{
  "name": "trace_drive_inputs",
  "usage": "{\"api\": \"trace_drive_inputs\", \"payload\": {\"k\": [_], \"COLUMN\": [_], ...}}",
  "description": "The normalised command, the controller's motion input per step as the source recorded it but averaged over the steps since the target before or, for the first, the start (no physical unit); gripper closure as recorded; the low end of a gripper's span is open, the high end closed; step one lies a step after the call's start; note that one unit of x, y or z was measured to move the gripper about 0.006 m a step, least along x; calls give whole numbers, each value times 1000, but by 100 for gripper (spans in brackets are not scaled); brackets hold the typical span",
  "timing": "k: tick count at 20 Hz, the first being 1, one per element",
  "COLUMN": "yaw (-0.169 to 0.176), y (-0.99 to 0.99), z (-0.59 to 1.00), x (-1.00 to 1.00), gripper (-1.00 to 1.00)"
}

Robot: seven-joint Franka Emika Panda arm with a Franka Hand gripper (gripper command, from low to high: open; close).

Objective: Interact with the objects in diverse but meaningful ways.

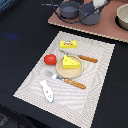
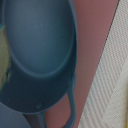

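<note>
Your gripper (image 1: 98, 4) hangs at the far edge of the scene, directly over the grey two-handled pot (image 1: 91, 14) on the pink board (image 1: 107, 25); you cannot tell whether its fingers are parted or closed. The wrist view shows the pot at left, the board and placemat at right.

A pale woven placemat (image 1: 95, 75) lies spread on a dark table (image 1: 20, 30). Near its middle sits a tan round plate (image 1: 73, 72). A wooden-handled knife (image 1: 80, 57) lies just beyond the plate on its far side, and a wooden-handled fork (image 1: 70, 81) lies just beside it on the near side. Beyond the placemat, a reddish-brown board (image 1: 107, 27) covers the far right of the table. At the exterior view's right edge a cream bowl (image 1: 122, 17) stands on that board.
</note>
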Motion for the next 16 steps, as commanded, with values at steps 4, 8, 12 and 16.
{"api": "trace_drive_inputs", "payload": {"k": [4, 8, 12, 16], "yaw": [0, 0, 0, -4], "y": [6, 0, 86, 291], "z": [-182, -236, -83, 55], "x": [17, 26, 240, 441], "gripper": [-100, -100, -100, -100]}}
